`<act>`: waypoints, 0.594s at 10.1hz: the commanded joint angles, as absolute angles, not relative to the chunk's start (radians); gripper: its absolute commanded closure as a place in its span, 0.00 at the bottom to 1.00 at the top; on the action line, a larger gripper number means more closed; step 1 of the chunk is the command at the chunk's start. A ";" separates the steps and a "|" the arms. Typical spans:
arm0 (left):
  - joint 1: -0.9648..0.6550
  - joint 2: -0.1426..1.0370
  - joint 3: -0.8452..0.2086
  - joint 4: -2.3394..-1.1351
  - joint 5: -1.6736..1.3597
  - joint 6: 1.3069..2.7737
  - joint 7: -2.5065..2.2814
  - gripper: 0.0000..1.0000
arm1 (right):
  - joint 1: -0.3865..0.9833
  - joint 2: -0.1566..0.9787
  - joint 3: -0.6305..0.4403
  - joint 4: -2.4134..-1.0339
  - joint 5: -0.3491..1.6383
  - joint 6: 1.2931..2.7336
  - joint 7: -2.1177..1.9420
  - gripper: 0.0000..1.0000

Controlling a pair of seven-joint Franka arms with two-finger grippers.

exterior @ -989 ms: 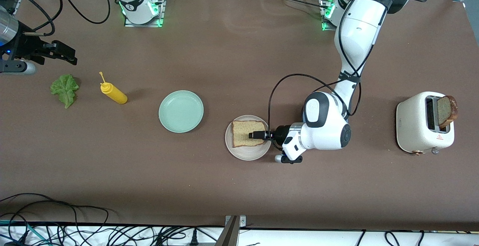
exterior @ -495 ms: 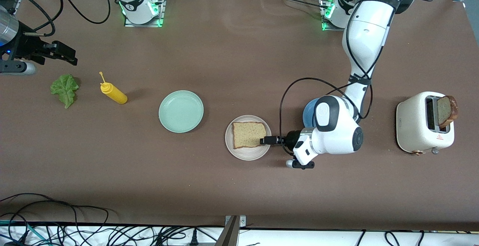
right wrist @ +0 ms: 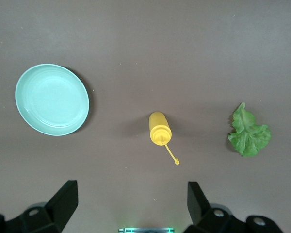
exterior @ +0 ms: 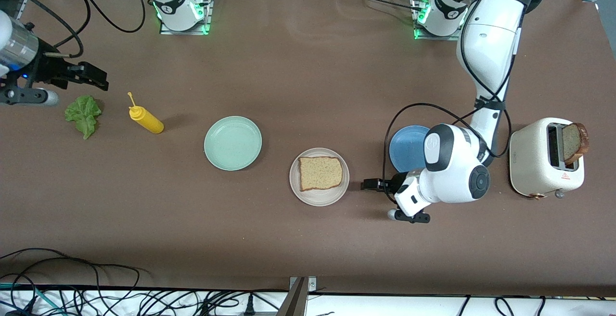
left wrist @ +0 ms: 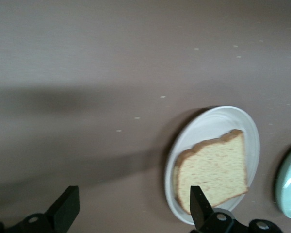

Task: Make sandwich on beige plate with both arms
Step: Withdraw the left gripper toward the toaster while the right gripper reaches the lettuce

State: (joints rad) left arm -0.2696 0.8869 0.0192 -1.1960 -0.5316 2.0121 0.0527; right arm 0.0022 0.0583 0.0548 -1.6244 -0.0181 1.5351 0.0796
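A speckled bread slice (exterior: 321,173) lies flat on the beige plate (exterior: 317,199) near the table's middle. My left gripper (exterior: 369,184) hangs open and empty over bare table between that plate and the blue plate. In the left wrist view the bread slice (left wrist: 213,170) and the beige plate (left wrist: 213,116) show past the open left gripper (left wrist: 134,194). A second bread slice (exterior: 575,142) stands in the toaster (exterior: 546,157). The lettuce leaf (exterior: 84,114) lies at the right arm's end of the table. My right gripper (exterior: 94,78) is open and empty over the table beside the lettuce leaf.
A yellow squeeze bottle (exterior: 147,120) lies between the lettuce and a mint-green plate (exterior: 233,143). A blue plate (exterior: 406,147) sits beside the left arm's wrist. In the right wrist view the mint-green plate (right wrist: 52,99), squeeze bottle (right wrist: 159,128) and lettuce leaf (right wrist: 249,133) all show.
The left gripper has drawn back off the bread slice and the beige plate toward the toaster, uncovering the blue plate. The right gripper has shifted slightly toward the lettuce.
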 commanded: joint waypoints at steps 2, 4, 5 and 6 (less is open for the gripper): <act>-0.239 0.829 0.049 -1.203 -0.350 1.875 0.018 0.00 | -0.003 0.069 0.043 -1.632 -0.023 1.479 0.078 0.00; -0.213 0.798 0.057 -1.203 -0.243 1.807 0.020 0.00 | -0.005 0.069 0.025 -1.635 -0.023 1.463 0.054 0.00; -0.193 0.779 0.057 -1.203 -0.203 1.769 0.028 0.00 | -0.012 0.086 0.023 -1.619 -0.025 1.463 0.054 0.00; -0.184 0.763 0.055 -1.203 -0.154 1.725 0.029 0.00 | -0.014 0.093 0.023 -1.609 -0.044 1.463 0.060 0.00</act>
State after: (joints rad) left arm -0.1973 0.8021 0.0596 -1.1943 -0.2256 1.7853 0.0397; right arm -0.0050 0.0818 0.0214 -1.6294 -0.0247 1.4759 0.0695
